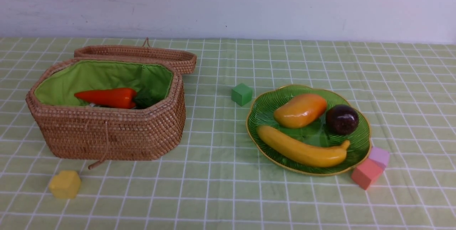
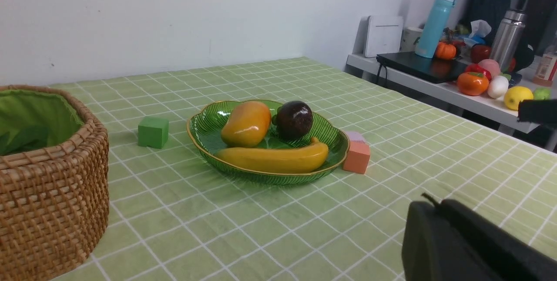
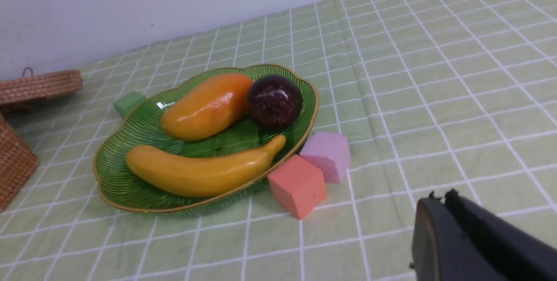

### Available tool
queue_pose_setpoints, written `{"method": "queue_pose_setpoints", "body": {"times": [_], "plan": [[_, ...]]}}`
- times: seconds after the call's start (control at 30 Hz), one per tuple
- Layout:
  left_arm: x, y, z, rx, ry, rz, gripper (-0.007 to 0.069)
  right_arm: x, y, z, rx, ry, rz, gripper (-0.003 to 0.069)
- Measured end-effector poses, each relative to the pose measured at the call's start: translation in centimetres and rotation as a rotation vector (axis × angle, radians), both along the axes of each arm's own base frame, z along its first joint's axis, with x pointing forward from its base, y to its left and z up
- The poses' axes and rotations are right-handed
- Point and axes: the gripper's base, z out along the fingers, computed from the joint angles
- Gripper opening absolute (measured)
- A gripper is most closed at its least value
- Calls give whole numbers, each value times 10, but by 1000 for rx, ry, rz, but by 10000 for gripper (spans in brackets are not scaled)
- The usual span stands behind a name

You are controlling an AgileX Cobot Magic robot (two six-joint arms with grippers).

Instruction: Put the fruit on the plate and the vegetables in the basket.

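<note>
One green checked tablecloth, white wall, side desk

The green leaf-shaped plate holds all three fruits: mango at 11 o'clock, dark mangosteen at 2, banana along 6. The open wicker basket holds an orange carrot lying sideways.

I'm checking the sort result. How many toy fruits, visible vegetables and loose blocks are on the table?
Fruits on the plate: 3, banana, mango, mangosteen
Vegetables visible in the basket: 1, carrot
Blocks: 4, green, yellow, pink, lilac
Total: 8
</note>
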Motion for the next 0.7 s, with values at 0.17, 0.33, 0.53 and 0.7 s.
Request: {"method": "queue_pose_setpoints", "body": {"times": [0.17,0.33,0.53,0.7], "plan": [[0,0,0,0,1,0,-10,0,-1,-19,-36,63,1,26],[0,0,0,1,2,0,-10,-2,-1,-22,-57,111,5,27],[0,0,0,1,2,0,-8,-2,-1,-22,-59,115,6,31],[0,0,0,1,2,0,-4,-2,-1,-22,-59,116,6,31]]}}
